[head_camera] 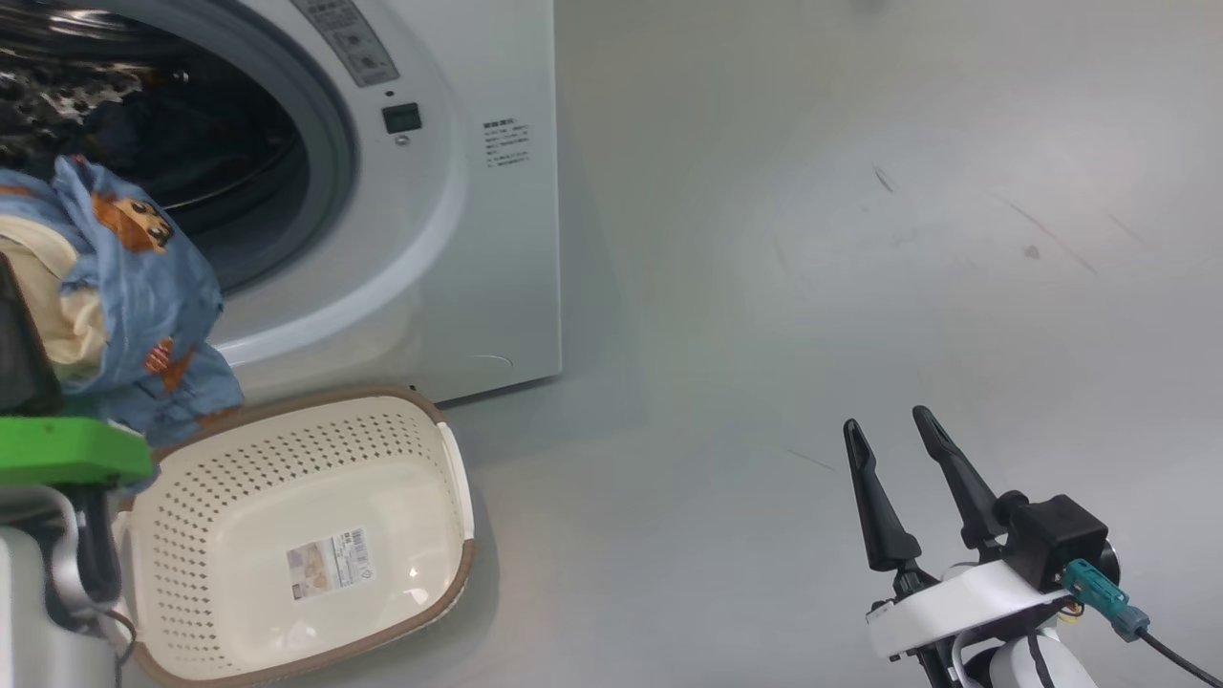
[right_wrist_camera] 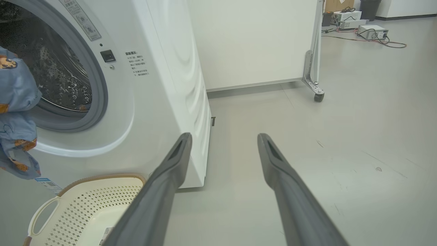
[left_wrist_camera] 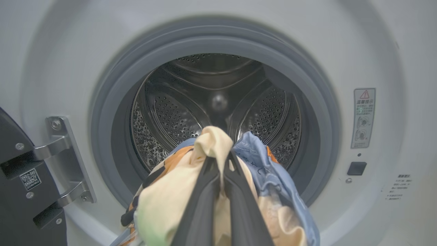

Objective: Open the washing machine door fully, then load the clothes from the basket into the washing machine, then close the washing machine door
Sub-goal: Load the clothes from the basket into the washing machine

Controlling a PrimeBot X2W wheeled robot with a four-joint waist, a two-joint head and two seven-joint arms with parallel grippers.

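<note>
Clothes are soft cloth, drum shiny steel, basket matt plastic.

Light blue clothes with orange-brown cartoon print, cream perforated basket with brown rim, white washing machine

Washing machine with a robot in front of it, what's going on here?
The robot is loading laundry. Its left hand is shut on a bundle of clothes and holds it up right in front of the drum of the washing machine. The door is swung open to the side. The basket sits on the floor below the opening, its bare bottom showing. The right hand is open over the floor, off to the side, holding nothing.
</note>
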